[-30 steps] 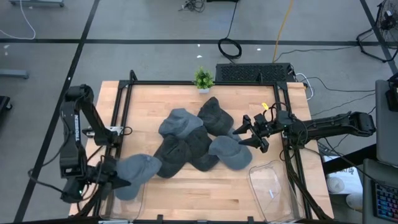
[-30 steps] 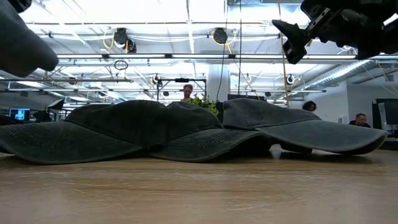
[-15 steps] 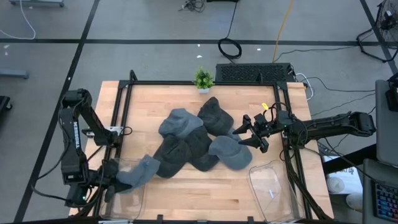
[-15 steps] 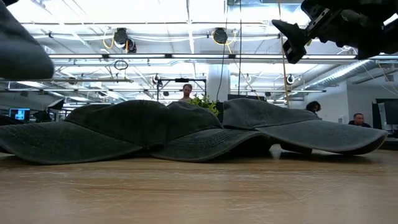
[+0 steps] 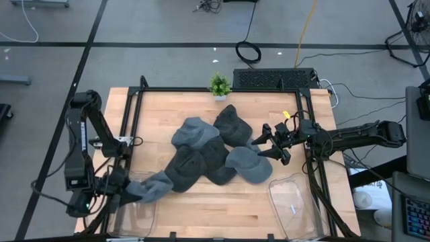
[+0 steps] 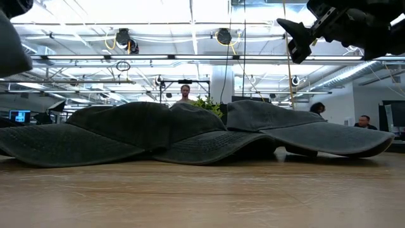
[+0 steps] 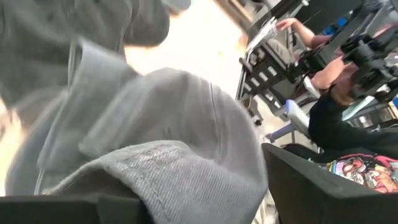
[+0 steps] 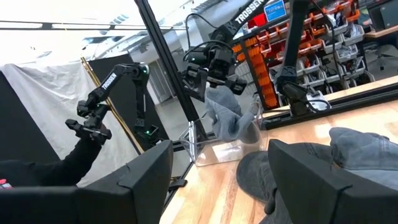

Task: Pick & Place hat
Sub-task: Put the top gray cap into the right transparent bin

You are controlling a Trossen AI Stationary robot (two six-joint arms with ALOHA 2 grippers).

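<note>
Hat (image 5: 149, 187) in grey denim hangs from my left gripper (image 5: 111, 188) at the tabletop's front-left corner, drooping over the clear bin (image 5: 134, 214). I cannot tell whether my fingers pinch it or merely carry it draped. Its long axis runs roughly along the front edge, free end reaching toward the pile of caps (image 5: 208, 151) mid-table. My worry is that this end catches the bin's rim, so the hat flops onto the wood. My right gripper (image 5: 269, 142) waits spread open near the right edge.

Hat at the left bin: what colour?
Grey, lighter than the black piled hats; the hat shows best in the high view.
</note>
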